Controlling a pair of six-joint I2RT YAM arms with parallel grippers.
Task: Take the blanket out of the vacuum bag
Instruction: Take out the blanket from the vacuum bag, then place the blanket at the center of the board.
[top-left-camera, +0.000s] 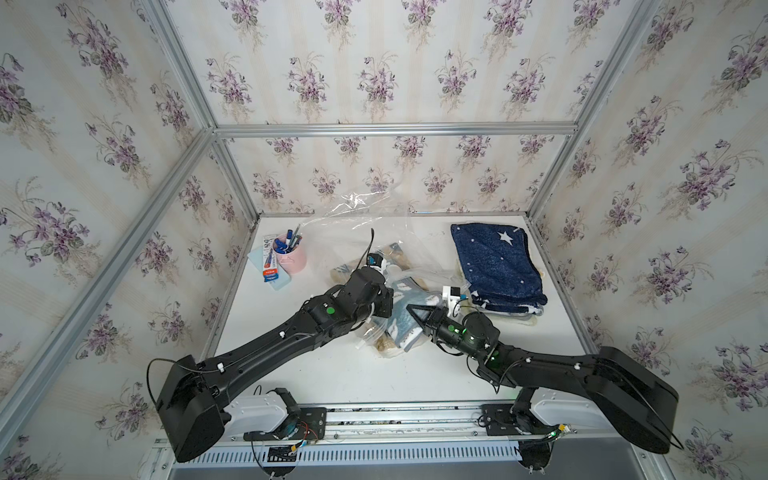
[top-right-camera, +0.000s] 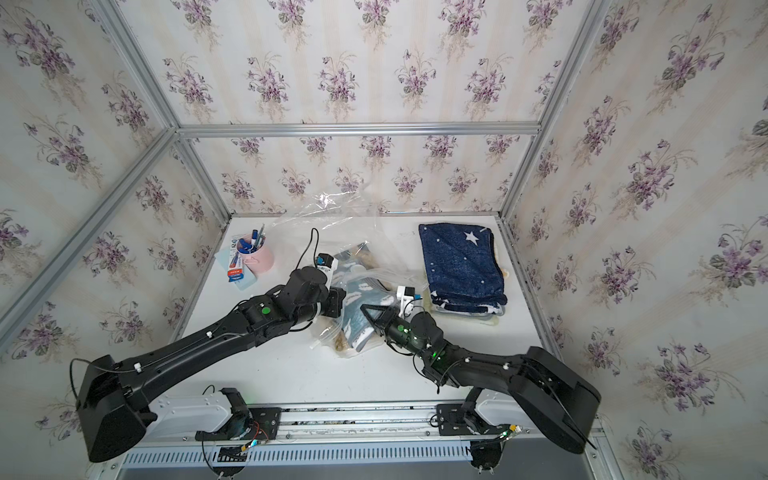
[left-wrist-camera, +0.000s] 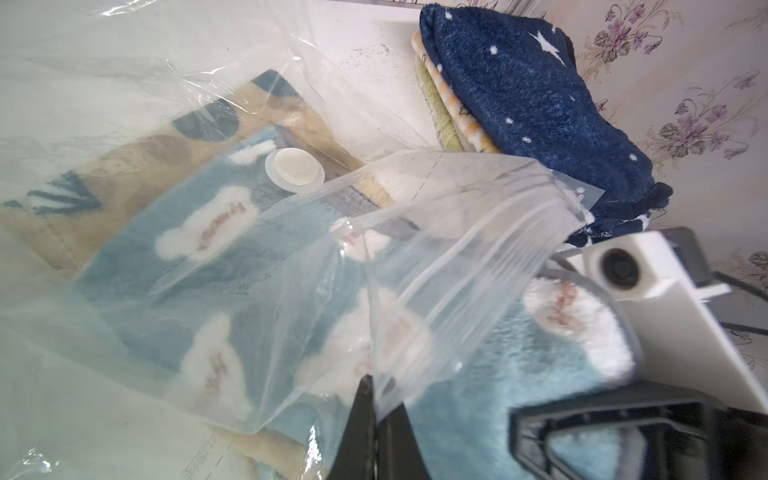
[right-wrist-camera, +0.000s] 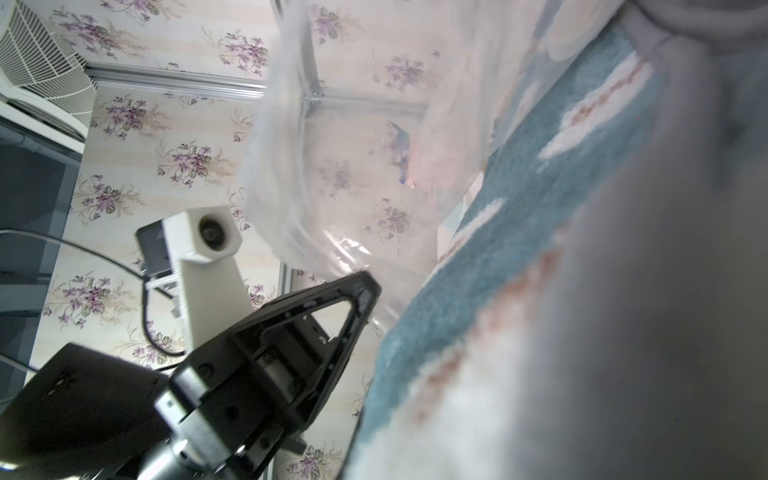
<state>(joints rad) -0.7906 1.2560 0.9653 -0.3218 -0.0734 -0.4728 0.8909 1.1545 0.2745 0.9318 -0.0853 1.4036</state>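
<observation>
Left arm: your left arm (top-left-camera: 266, 345) stretches from the near left corner across the table (top-left-camera: 332, 374) to its middle, with the wrist bent over the bag.
Left fingers: your left gripper (left-wrist-camera: 376, 397) has its two black fingers pressed together on a flap of the vacuum bag (left-wrist-camera: 457, 232). The film is pinched between them and held up off the blanket.
Right arm: your right arm (top-left-camera: 548, 365) lies low, elbow out at the right, forearm pointing back toward the middle.
Right fingers: your right gripper (top-left-camera: 411, 310) is closed, its black triangular tip lying on the blanket (left-wrist-camera: 519, 374). You cannot tell whether any fabric is caught between the fingers.
Bag: clear, thin, crinkly plastic, glossy at the folds, with a round white valve (left-wrist-camera: 296, 169) on its face. It lies mid-table, its far end billowing up toward the back wall.
Blanket: soft pale-blue fleece with white clouds, between your two grippers. Its far part is under the film and its near part shows bare.
Under it: a tan blanket (left-wrist-camera: 137, 162) with dark blue shapes, inside the bag.
Beside: a fuzzy folded navy towel (top-left-camera: 496, 266) with white stars tops a small stack at the right. A pink cup (top-left-camera: 293, 257) of pens stands at the far left.
</observation>
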